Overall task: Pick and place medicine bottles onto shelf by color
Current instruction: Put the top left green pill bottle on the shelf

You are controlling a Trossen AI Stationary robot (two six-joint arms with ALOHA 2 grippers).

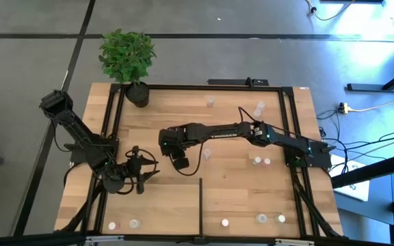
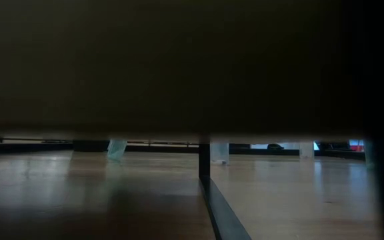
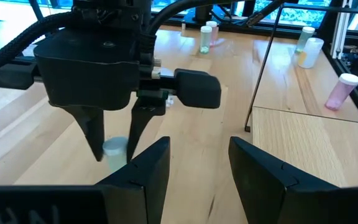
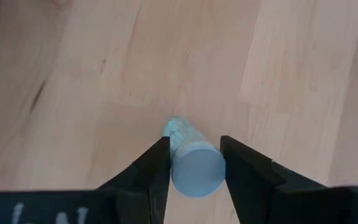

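The right gripper (image 4: 194, 165) is clamped on 1 small clear round medicine bottle with a whitish top (image 4: 193, 163), near the middle of the flat light-wood table top. The bottle looks light, stiff and smooth, so I think it can slip; a hold across its round body is best. The left gripper (image 3: 199, 165) waits beside with its fingers apart, holding nothing.

shelf (image 1: 238, 184): light wood boards, smooth, showing a soft matt sheen
rails (image 1: 293, 130): thin black bars, looking like matt metal
right gripper (image 4: 194, 165): dark matt plastic fingers, smooth
bottle (image 4: 190, 155): pale translucent plastic, smooth, sitting between the right gripper's fingers
left gripper (image 3: 197, 165): dark matt plastic, smooth
plant pot (image 1: 138, 94): black, matt
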